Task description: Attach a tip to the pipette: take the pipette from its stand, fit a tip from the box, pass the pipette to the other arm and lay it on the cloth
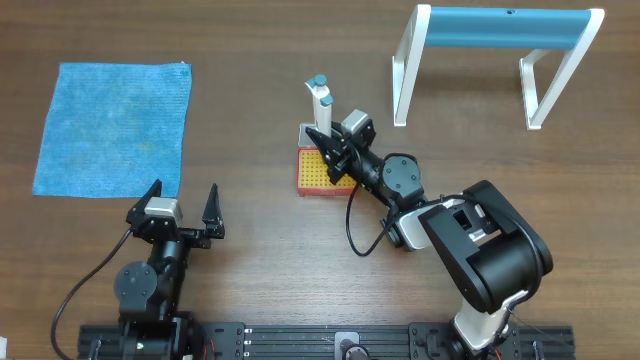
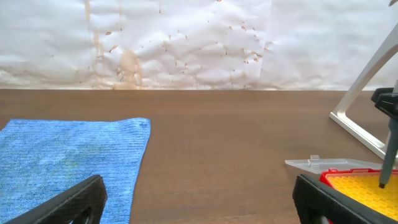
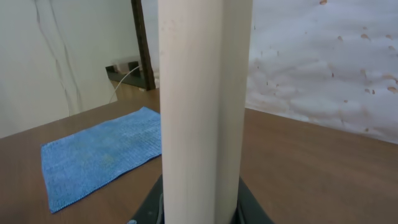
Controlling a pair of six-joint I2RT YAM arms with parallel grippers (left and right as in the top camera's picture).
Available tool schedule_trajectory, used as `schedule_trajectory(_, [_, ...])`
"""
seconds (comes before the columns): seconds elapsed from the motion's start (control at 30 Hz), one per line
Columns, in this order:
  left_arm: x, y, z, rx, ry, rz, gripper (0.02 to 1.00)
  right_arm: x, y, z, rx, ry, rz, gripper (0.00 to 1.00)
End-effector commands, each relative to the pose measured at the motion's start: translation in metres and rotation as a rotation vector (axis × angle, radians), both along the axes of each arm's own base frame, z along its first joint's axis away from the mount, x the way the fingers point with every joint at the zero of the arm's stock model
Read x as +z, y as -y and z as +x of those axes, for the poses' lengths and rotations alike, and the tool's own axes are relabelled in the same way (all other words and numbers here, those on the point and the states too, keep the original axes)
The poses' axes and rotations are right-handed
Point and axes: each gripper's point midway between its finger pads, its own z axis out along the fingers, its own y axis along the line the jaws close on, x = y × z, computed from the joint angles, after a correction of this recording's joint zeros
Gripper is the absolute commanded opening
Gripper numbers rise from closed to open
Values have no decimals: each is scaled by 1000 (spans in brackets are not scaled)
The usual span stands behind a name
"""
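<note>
Brown wooden worktop (image 1: pixel 260 250), right hand (image 1: pixel 326 143) clamped on the white blue-capped pipette (image 1: pixel 321 102) over the red box of yellow tips (image 1: pixel 312 175), left hand (image 1: pixel 182 196) spread empty, so I'd keep it plumb and press straight down.

Soft, even light is falling from overhead onto the bench (image 1: pixel 260 270), throwing only faint, short shadows beside the stand (image 1: pixel 505 28) and under the right arm (image 1: pixel 490 250), whose black casing is catching pale highlights. In the right wrist view the pipette (image 3: pixel 202 112) is looming close to the lens and blurring at its edges.
</note>
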Motion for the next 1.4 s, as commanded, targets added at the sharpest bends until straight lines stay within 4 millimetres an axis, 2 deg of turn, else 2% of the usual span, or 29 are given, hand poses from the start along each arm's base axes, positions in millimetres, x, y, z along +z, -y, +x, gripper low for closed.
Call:
schedule_trajectory(0.03, [-1,0,0,2,-4,-12,965,-2,-6,6,5,-6,12,82])
schedule_trajectory(0.83, [-1,0,0,2,-3,-12,965,-11,-15,-4,85,-28,-7,80])
schedule_trajectory(1.23, [-1,0,0,2,-3,-12,965,-33,-15,-3,84,-54,-35,77])
schedule_trajectory(1.4, [-1,0,0,2,-4,-12,965,-52,-11,-16,90,-106,-61,80])
